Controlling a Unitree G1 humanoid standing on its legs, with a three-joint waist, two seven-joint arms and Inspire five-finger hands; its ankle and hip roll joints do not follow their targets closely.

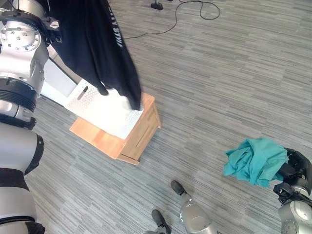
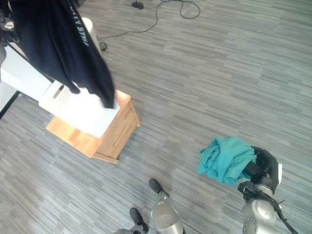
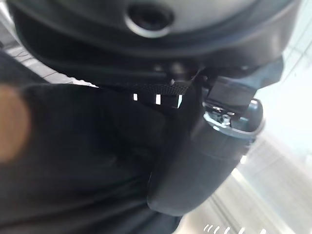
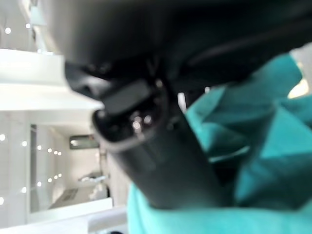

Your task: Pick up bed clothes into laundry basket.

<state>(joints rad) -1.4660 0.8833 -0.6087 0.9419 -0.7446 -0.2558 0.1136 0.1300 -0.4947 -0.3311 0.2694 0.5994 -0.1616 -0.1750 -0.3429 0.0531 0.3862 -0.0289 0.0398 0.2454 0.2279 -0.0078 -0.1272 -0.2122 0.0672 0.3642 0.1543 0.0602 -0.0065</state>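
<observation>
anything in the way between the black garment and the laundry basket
Nothing visible. The black garment, held by the left robot hand, hangs right above the white laundry basket on the wooden box, its hem reaching the basket.

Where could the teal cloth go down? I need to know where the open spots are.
The white basket on the wooden box is covered only at one edge by the black garment hanging from the left hand. The floor between box and teal cloth, held by the right hand, lies bare.
</observation>
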